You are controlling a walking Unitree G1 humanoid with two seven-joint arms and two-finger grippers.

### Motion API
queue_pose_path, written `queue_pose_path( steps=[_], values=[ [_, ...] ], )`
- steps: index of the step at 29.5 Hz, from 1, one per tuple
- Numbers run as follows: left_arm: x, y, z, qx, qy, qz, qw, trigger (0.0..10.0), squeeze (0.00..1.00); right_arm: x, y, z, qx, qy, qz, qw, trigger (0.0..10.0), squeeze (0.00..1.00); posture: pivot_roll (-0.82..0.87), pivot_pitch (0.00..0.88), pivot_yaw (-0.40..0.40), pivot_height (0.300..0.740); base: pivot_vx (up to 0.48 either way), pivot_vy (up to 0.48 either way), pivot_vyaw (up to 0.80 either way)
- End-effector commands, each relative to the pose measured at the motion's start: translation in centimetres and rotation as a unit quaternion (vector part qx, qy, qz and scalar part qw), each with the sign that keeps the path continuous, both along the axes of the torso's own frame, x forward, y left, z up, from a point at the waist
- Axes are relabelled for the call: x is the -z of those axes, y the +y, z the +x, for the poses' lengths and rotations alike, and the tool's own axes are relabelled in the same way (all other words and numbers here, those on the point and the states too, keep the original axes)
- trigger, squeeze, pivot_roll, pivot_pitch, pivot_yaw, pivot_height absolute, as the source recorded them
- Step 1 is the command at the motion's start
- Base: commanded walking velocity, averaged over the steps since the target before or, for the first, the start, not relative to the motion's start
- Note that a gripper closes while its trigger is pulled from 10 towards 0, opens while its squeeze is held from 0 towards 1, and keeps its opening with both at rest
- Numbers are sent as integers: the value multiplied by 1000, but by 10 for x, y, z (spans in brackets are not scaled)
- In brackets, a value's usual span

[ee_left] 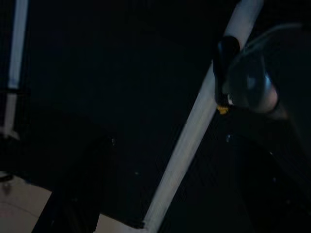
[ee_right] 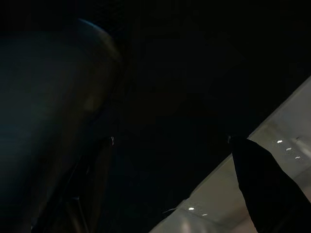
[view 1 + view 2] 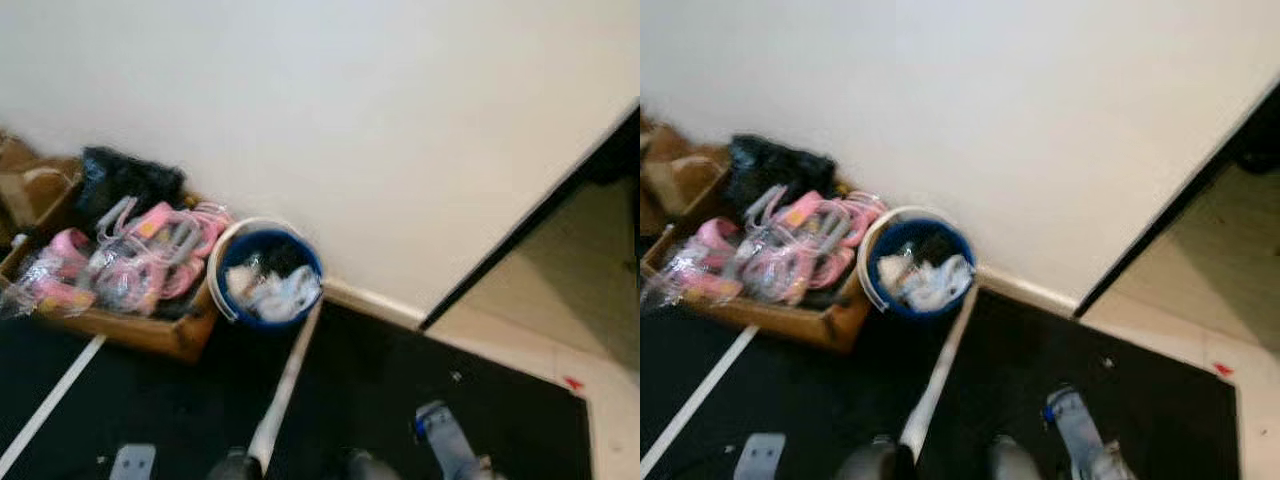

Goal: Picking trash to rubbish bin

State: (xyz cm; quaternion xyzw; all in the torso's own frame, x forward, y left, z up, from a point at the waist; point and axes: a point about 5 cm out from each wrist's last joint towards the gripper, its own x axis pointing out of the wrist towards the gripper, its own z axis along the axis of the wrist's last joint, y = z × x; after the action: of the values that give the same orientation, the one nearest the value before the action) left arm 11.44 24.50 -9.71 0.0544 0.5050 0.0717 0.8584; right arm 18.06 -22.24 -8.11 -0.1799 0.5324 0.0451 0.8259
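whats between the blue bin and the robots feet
Black floor mat with a white stripe running from the bin toward the feet; nothing else lies there, as the eye views show.

The bin (image 3: 268,275) looks like smooth blue plastic – crumpled white paper or film inside. The box (image 3: 150,332) is brown cardboard holding glossy pink packets (image 3: 140,262); the floor (image 3: 380,390) is matt black.

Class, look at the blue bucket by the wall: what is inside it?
The blue bucket holds crumpled white trash and something dark behind it. Whatever lies beneath is covered.
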Motion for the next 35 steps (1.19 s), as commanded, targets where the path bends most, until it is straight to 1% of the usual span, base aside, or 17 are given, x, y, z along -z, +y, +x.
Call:
queue_pose_path(
  steps=[1,8,20,35],
  values=[
    [7,-6,-21,-4,34,-11,999,10000,0,4,-6,-13,8,20,-5,1000,10000,0,62,185,-1,740,0,-480,-775],
    [7,-5,-20,-3,34,-10,999,10000,0,4,-6,-12,8,21,-5,1000,10000,0,61,185,-1,740,0,-480,-775],
    [7,-6,-21,-9,32,-12,999,10000,0,4,-6,-12,6,22,-5,1000,10000,0,61,185,-1,740,0,0,-775],
    [8,-6,-21,-1,35,-11,999,10000,0,5,-5,-14,7,26,-2,1000,10000,0,61,184,0,740,0,0,-775]
  ],
)
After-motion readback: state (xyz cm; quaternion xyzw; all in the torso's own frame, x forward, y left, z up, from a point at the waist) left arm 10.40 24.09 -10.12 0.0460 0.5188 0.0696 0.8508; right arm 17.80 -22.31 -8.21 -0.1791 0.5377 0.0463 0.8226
